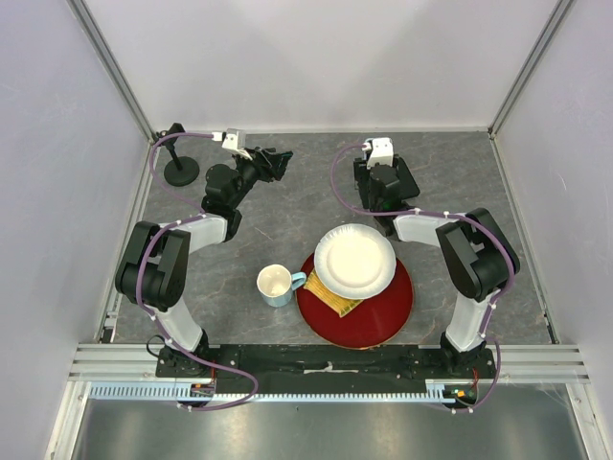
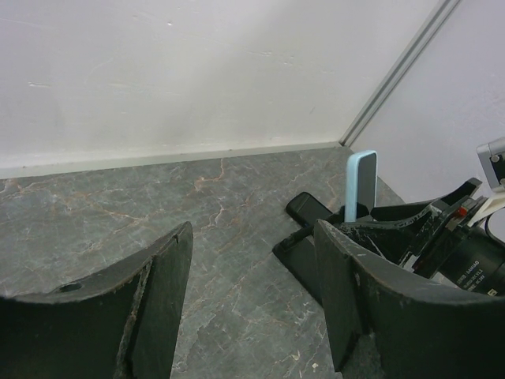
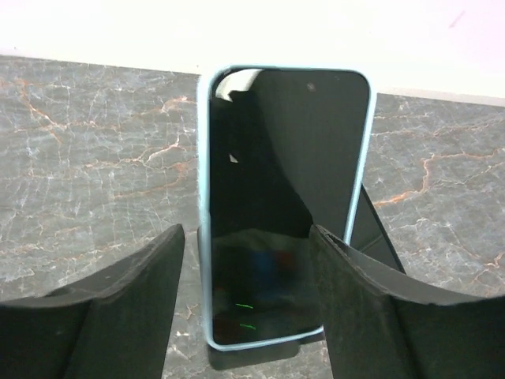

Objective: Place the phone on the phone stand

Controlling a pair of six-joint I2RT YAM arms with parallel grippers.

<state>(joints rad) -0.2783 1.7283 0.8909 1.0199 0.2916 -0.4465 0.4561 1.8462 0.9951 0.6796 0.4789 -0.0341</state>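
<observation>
Phone in a pale blue case [image 3: 284,189], dark screen facing the right wrist camera, stands upright on the black phone stand [image 3: 260,357], which rests on the grey marbled bench [image 3: 87,142]. Right fingers [image 3: 134,308] are spread wide to either side of its lower half, not clamped. A strip of bench shows between one finger and the case edge. The other finger overlaps the opposite edge, and whether it touches cannot be told. Left fingers [image 2: 158,300] are parted wide too, holding nothing, with bare bench between them. They are aimed past the stand and phone, seen edge-on beside them.
</observation>
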